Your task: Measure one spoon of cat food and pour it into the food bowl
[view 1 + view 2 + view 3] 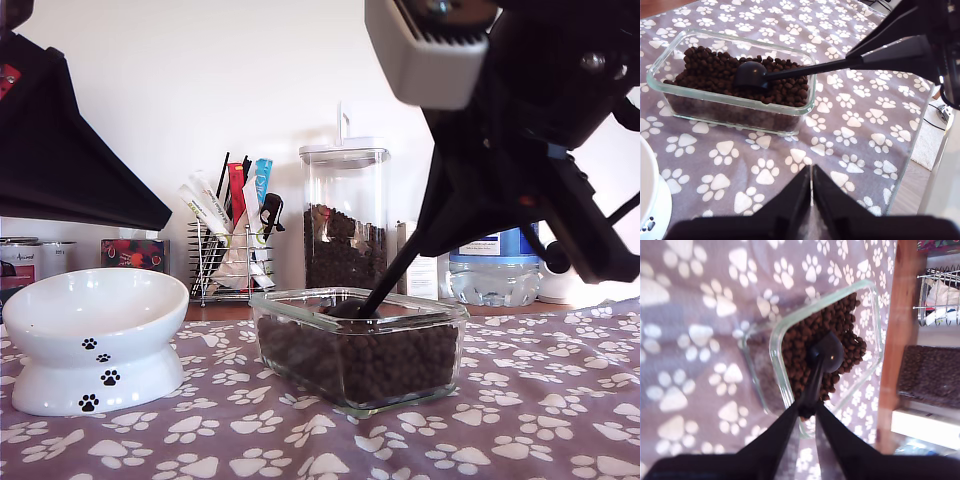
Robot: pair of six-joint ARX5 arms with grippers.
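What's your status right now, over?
My second gripper shut on the spoon, bowl down in the cat food. My first gripper shut, empty. Food bowl unobstructed.

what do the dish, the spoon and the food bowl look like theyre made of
Dish: clear glass, by the look; see-through walls with a thick, greenish rim, kibble visible inside.
Spoon: black plastic, probably; matte with a dull sheen, thin straight handle.
Food bowl: white glazed ceramic, it seems; glossy, opaque, with printed black paw marks.
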